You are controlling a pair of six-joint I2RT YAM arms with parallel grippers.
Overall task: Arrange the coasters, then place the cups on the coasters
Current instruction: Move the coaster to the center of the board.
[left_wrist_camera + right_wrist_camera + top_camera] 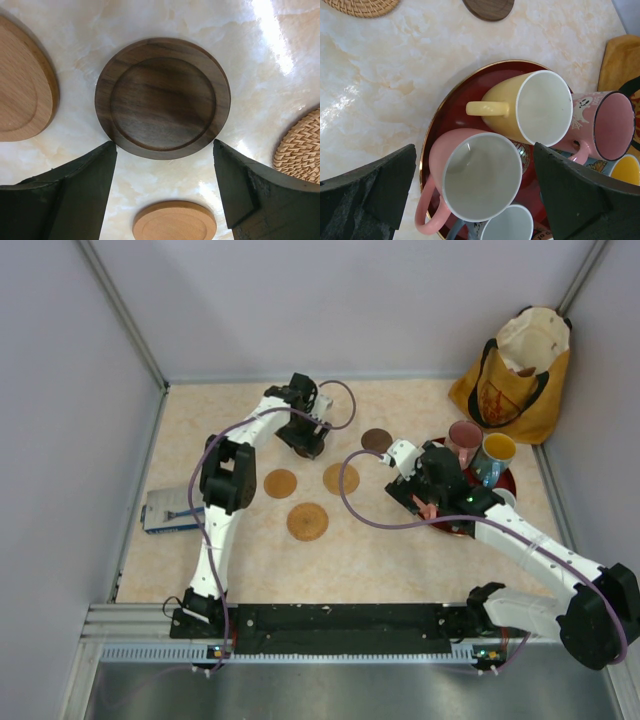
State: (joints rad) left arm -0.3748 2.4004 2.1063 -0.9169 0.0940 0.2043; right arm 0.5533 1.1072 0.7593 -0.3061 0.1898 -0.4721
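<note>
Coaster arrangement in hand: dark coaster (162, 97) framed by wide-open left end effector (164, 145), lifting away likely required next; right end effector (475, 147) poised wide over pink cup (480, 180).

Bright, sharp; glare on table (280, 45)

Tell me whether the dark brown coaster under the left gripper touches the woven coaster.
Apart. The left wrist view shows a strip of bare table between the dark brown coaster and the woven coaster.
</note>
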